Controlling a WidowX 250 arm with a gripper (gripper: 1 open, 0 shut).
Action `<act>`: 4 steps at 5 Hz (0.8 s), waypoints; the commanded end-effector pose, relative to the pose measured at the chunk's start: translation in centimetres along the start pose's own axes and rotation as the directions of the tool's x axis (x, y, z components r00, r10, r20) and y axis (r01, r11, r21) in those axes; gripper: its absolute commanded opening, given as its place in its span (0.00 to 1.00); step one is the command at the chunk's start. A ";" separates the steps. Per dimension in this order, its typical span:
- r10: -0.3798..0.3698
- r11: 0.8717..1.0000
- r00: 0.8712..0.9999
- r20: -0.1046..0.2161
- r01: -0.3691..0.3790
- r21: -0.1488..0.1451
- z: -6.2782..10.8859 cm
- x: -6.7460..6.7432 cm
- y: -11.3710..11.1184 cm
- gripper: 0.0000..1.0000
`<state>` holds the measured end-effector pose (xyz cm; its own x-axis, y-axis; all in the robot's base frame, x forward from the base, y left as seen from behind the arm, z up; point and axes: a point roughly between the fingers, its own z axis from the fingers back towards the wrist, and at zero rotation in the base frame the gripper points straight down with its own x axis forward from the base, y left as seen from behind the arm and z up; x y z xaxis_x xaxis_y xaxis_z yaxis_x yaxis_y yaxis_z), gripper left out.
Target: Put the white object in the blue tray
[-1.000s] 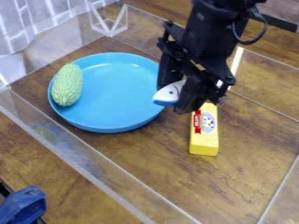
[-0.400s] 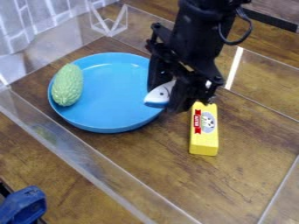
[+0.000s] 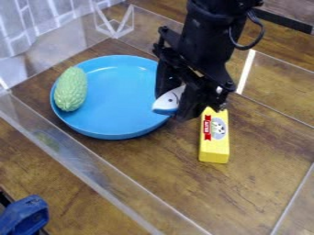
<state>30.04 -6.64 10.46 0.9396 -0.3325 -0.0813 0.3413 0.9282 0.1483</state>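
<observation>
The white object point(image 3: 167, 99), a small fish-shaped toy, hangs just over the right rim of the blue tray point(image 3: 117, 96). My gripper point(image 3: 182, 96) is shut on the white object and points straight down from the black arm. Only the toy's lower left part shows below the fingers; the rest is hidden by them. The tray is a wide round blue plate left of the arm.
A green textured oval point(image 3: 70, 88) leans on the tray's left rim. A yellow block with a red-white label point(image 3: 215, 134) lies on the wooden table right of the tray. A clear wall edge point(image 3: 110, 184) runs along the front.
The arm carried the white object a little to the left, from beside the tray's rim to over it. It has sunk slightly over the last half second.
</observation>
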 end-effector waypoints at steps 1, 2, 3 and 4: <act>0.016 1.000 0.997 0.079 -0.016 -0.001 2.1 0.1 0.1 0.00; 0.020 1.000 0.997 0.080 -0.019 -0.006 1.9 0.2 -0.1 0.00; 0.024 1.000 0.996 0.082 -0.023 -0.011 1.7 0.3 -0.4 0.00; 0.029 0.999 0.996 0.084 -0.028 -0.016 1.4 0.4 -0.7 0.00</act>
<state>30.29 -7.11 10.18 0.9517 -0.3033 -0.0472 0.3069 0.9423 0.1340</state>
